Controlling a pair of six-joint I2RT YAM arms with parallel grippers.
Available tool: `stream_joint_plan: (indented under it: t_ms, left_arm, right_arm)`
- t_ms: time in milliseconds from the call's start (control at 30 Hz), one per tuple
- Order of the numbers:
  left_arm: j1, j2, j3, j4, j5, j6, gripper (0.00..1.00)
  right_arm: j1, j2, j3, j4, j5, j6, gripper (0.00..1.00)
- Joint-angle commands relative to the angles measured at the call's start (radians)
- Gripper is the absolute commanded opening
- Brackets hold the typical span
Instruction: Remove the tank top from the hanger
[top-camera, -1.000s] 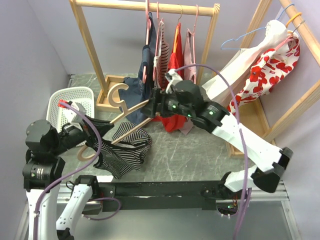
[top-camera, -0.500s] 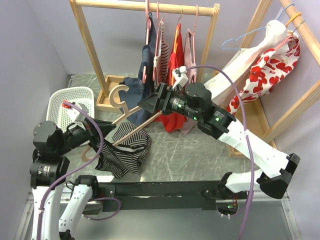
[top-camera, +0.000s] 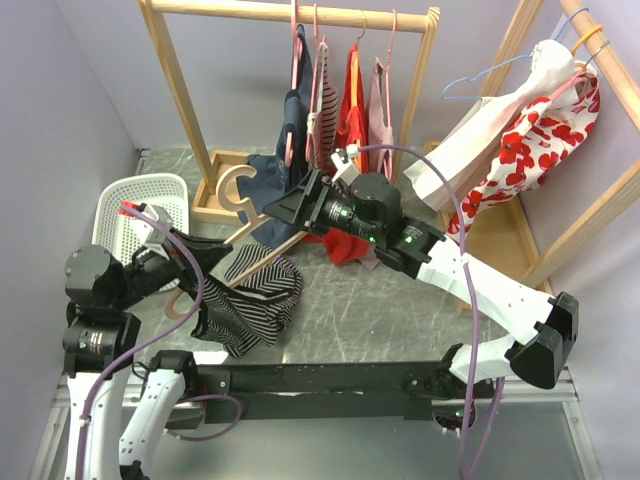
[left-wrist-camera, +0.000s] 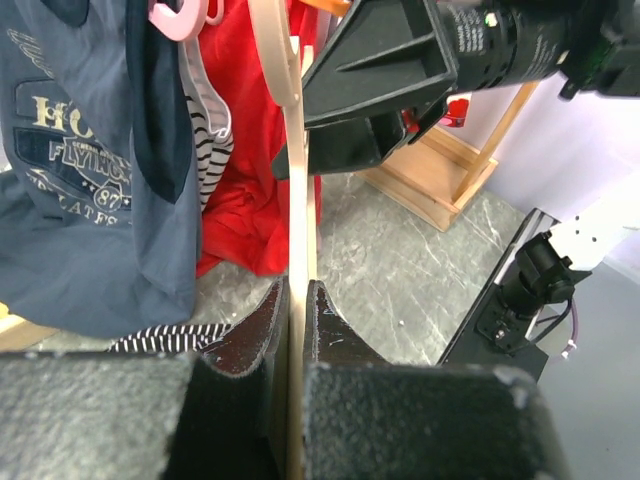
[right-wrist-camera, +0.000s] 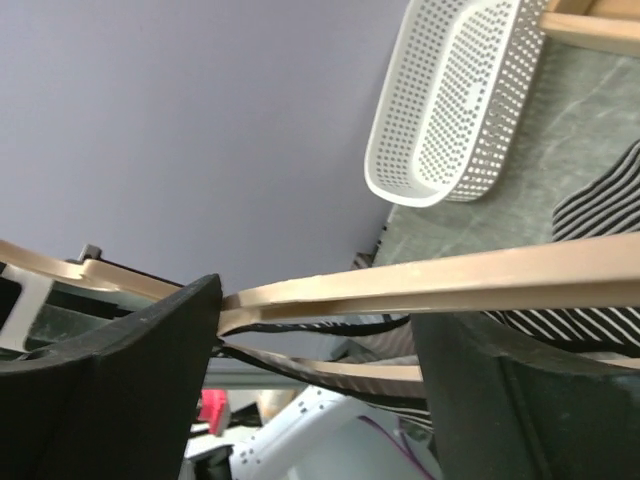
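Note:
A black-and-white striped tank top (top-camera: 252, 300) hangs bunched on a light wooden hanger (top-camera: 262, 258), low over the grey table. My left gripper (top-camera: 195, 262) is shut on the hanger's lower end. In the left wrist view its jaws (left-wrist-camera: 297, 292) pinch the wooden bar (left-wrist-camera: 296, 200), with striped cloth (left-wrist-camera: 160, 338) just to their left. My right gripper (top-camera: 286, 208) stands open around the hanger's upper arm, near the hook. The right wrist view shows the bar (right-wrist-camera: 470, 282) crossing between the spread fingers (right-wrist-camera: 130, 380) without a grip, striped fabric (right-wrist-camera: 600, 200) behind.
A wooden rack (top-camera: 300, 14) at the back holds several hung garments, red and navy among them (left-wrist-camera: 90, 170). A white perforated basket (top-camera: 140, 200) stands at the left (right-wrist-camera: 450, 110). A second rack at the right carries white and red-flowered clothes (top-camera: 535, 140). A dark rail (top-camera: 330, 380) runs along the near edge.
My right gripper has slid leftward along the hanger toward its hook, staying open. The hanger and striped top stayed nearly in place; my left gripper kept its hold.

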Motion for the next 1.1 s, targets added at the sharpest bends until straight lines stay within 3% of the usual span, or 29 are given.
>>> stream_joint_plan:
  t_ms: [0,133,267,300,367,467,533,700,900,967,1000,1033,1067]
  left_arm:
    - [0.0,0.007,0.001,0.102,0.052,-0.025,0.01]
    - [0.0,0.022,-0.004,0.111,0.066,-0.026,0.01]
    - [0.0,0.03,-0.01,0.123,0.069,-0.029,0.01]
    - [0.0,0.03,-0.01,0.123,0.068,-0.028,0.01]
    - [0.0,0.03,-0.013,0.109,0.055,-0.023,0.01]
    - [0.0,0.036,-0.019,0.102,0.043,-0.016,0.01]
    - [0.0,0.038,-0.019,0.102,0.032,-0.017,0.01]
    - [0.0,0.034,-0.006,0.065,-0.009,0.015,0.01]
    - [0.0,0.036,-0.002,0.06,-0.121,0.006,0.01]
    - [0.0,0.039,-0.001,0.062,-0.221,-0.006,0.15]
    - [0.0,0.042,0.01,0.053,-0.271,-0.013,0.33]
    - [0.0,0.054,0.017,0.018,-0.312,-0.011,0.7]
    - [0.0,0.06,0.025,0.007,-0.363,-0.007,0.75]
  right_arm:
    - [0.008,-0.026,-0.026,0.134,0.04,0.031,0.77]
    - [0.009,0.016,0.039,0.101,0.031,0.014,0.65]
    - [0.009,0.02,0.008,0.155,0.022,0.033,0.44]
    - [0.009,0.02,0.008,0.153,0.022,0.028,0.42]
    - [0.011,0.022,0.009,0.157,0.018,0.022,0.26]
    - [0.009,0.019,0.006,0.158,0.015,0.014,0.14]
    - [0.011,0.017,0.0,0.155,0.021,0.01,0.09]
    - [0.011,0.011,-0.004,0.152,0.024,0.001,0.08]
    - [0.024,-0.018,-0.026,0.161,0.083,-0.036,0.0]
    - [0.035,-0.035,-0.018,0.14,0.12,-0.088,0.0]
    - [0.044,-0.044,-0.015,0.131,0.158,-0.108,0.0]
    - [0.055,-0.055,-0.014,0.108,0.177,-0.125,0.0]
    - [0.063,-0.065,-0.014,0.1,0.185,-0.157,0.0]
